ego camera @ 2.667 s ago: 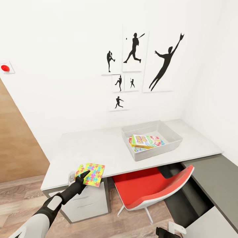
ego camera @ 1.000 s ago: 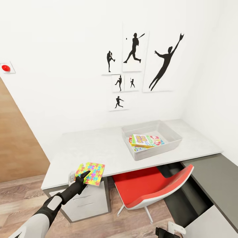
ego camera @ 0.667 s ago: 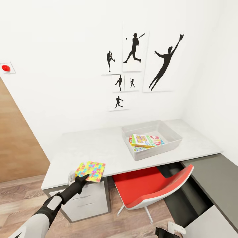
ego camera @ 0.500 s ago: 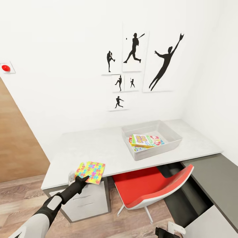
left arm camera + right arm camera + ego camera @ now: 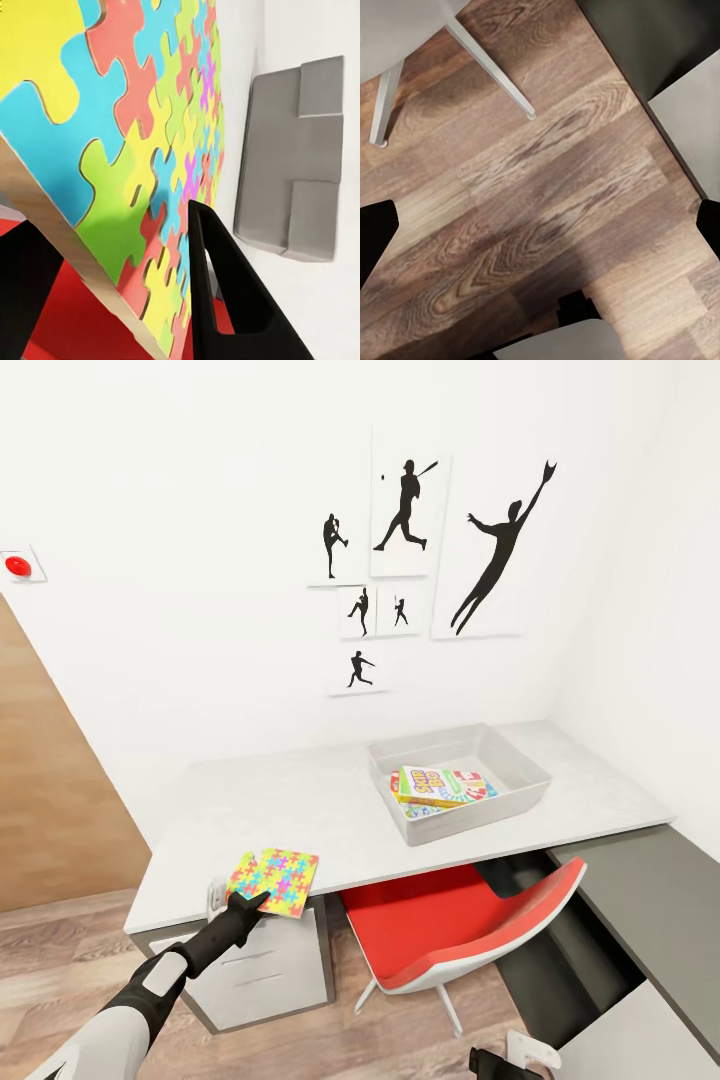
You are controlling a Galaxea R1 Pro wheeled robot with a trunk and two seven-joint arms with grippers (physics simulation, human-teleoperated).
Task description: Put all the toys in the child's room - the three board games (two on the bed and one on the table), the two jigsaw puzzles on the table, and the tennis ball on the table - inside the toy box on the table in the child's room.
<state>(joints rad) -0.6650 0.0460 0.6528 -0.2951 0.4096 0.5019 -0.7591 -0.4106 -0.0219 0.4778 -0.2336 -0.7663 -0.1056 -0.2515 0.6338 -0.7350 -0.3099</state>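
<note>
A jigsaw puzzle [image 5: 277,878], a flat square of multicolour pieces, lies on the front left corner of the table [image 5: 300,800], jutting over the edge. My left gripper [image 5: 250,902] is shut on its near edge. In the left wrist view one finger [image 5: 225,292] lies on the puzzle [image 5: 142,127] and the other is under it. The grey toy box [image 5: 520,797] sits at the table's right and holds the Skip-Bo board game [image 5: 428,784] on top of other colourful boxes. My right gripper [image 5: 540,232] hangs open above the floor. The tennis ball and the bed are out of view.
A red chair [image 5: 470,925] is tucked under the table between the white drawers [image 5: 265,970] and the lower dark grey section [image 5: 640,910]. Black baseball silhouettes [image 5: 405,510] hang on the wall. Wood-plank floor [image 5: 547,202] lies below my right arm.
The left gripper's upper finger has drawn back and down to the puzzle's near edge. The puzzle has shifted slightly. The toy box and the right arm stay put.
</note>
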